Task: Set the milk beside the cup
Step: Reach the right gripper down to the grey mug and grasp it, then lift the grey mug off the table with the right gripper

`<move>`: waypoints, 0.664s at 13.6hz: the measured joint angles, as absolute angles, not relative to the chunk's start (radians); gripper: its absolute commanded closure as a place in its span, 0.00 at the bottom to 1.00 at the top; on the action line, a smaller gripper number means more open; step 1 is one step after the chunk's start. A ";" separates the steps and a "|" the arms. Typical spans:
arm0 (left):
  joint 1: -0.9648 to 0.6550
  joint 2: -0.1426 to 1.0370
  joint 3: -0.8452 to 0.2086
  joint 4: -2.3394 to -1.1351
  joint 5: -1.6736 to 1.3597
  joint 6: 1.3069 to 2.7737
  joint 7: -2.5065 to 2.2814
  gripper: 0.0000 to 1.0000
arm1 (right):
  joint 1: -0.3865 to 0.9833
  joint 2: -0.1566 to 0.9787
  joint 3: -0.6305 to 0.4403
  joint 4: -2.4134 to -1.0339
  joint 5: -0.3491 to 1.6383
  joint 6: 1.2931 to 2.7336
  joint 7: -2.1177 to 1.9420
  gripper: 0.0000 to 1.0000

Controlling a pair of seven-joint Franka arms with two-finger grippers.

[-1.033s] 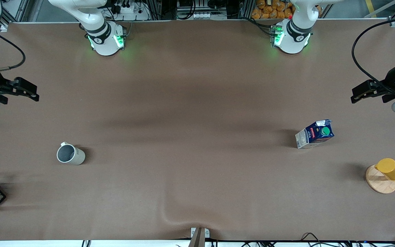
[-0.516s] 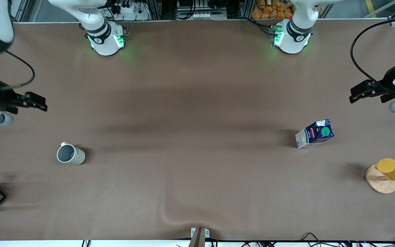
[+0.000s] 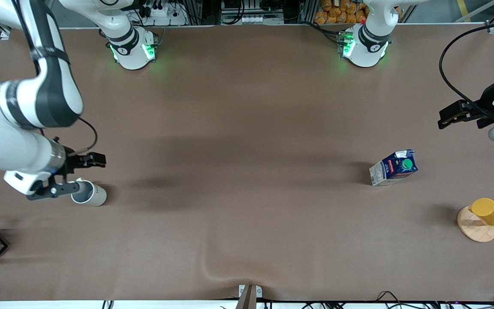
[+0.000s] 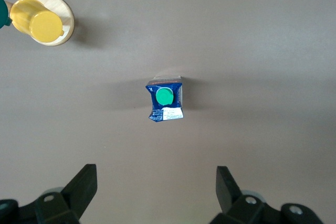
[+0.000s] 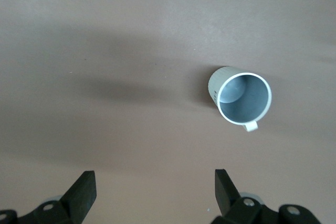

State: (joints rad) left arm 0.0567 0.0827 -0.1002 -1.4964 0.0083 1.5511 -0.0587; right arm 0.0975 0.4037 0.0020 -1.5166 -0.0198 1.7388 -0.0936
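I am holding my right gripper (image 3: 86,174) up in the air over the cup (image 3: 88,193), close to the table (image 3: 247,128) edge at the right arm's end. Its fingers (image 5: 81,192) are spread wide and nothing is between them. The cup is standing upright on the table, with its grey inside showing and its small handle on the rim.

My left gripper (image 3: 446,120) is hanging in the air near the table edge at the left arm's end, and it is also spread wide, with nothing in it. In the left wrist view I am seeing both fingertips (image 4: 84,182) well apart.

The milk (image 3: 393,167) is standing on the table toward the left arm's end, about midway between the edge with the bases and the edge nearest the front camera. It is well apart from the cup. Its green cap (image 4: 164,96) is facing up.

A yellow cup (image 3: 489,211) is hanging on a wooden mug stand, nearer to the front camera than the milk, by the edge at the left arm's end.
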 measured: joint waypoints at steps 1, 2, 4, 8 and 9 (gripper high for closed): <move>0.057 0.083 -0.100 -1.497 0.008 1.551 -0.059 0.00 | 0.103 0.429 0.002 -1.517 -0.020 1.758 -0.094 0.00; 0.056 0.084 -0.100 -1.497 0.008 1.551 -0.059 0.00 | 0.109 0.449 0.002 -1.516 -0.020 1.785 -0.094 0.00; 0.054 0.084 -0.100 -1.497 0.008 1.551 -0.059 0.00 | 0.113 0.481 0.002 -1.517 -0.020 1.832 -0.126 0.00; 0.054 0.085 -0.101 -1.497 0.008 1.551 -0.059 0.00 | 0.085 0.543 -0.014 -1.516 -0.020 1.875 -0.343 0.00; 0.054 0.085 -0.101 -1.497 0.008 1.551 -0.059 0.00 | 0.076 0.549 -0.014 -1.516 -0.020 1.881 -0.380 0.00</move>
State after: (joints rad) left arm 0.0536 0.0852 -0.1007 -1.4966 0.0083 1.5512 -0.0588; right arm 0.0756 0.5488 -0.0140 -1.5157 -0.0198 1.8812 -0.3797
